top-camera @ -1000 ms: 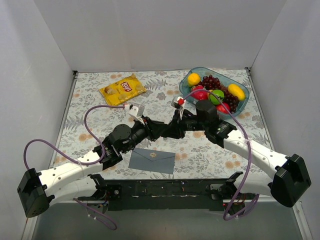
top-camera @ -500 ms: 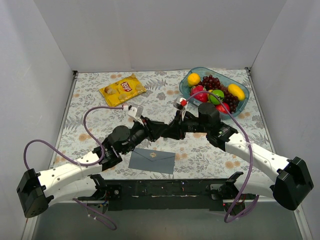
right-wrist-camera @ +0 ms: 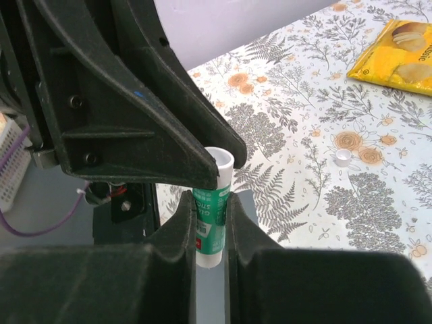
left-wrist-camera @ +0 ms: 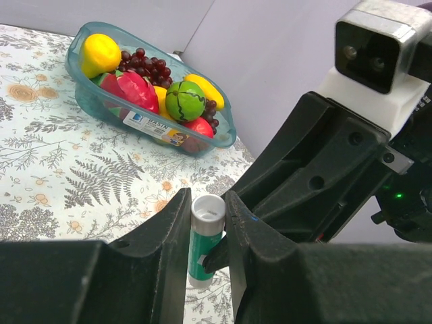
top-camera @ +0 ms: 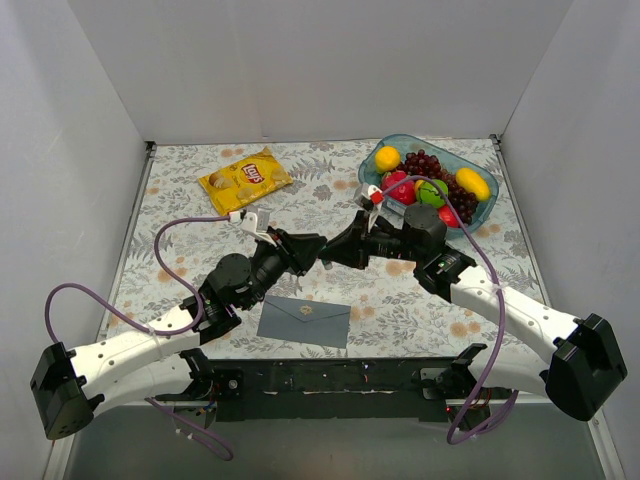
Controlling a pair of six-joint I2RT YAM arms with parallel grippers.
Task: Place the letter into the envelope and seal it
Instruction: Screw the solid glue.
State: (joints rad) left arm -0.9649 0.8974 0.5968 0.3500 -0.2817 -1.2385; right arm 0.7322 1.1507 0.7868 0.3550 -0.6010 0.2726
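The grey-blue envelope (top-camera: 304, 320) lies flat near the table's front edge with its flap down. The letter is hidden in every view. My two grippers meet tip to tip above the table's middle, behind the envelope. A green glue stick (left-wrist-camera: 203, 246) with a white open end sits between them. My left gripper (left-wrist-camera: 206, 206) is shut on its upper part, and my right gripper (right-wrist-camera: 211, 206) is at the green body of the glue stick (right-wrist-camera: 212, 219). From the top view the left gripper (top-camera: 316, 246) and right gripper (top-camera: 335, 251) hide most of the stick.
A yellow crisp bag (top-camera: 245, 178) lies at the back left. A clear blue bowl (top-camera: 478, 215) of fruit stands at the back right. A small white cap (right-wrist-camera: 343, 157) rests on the patterned cloth.
Both arms have shifted slightly toward the back of the table, still joined at the glue stick. The right jaws closed a little tighter.
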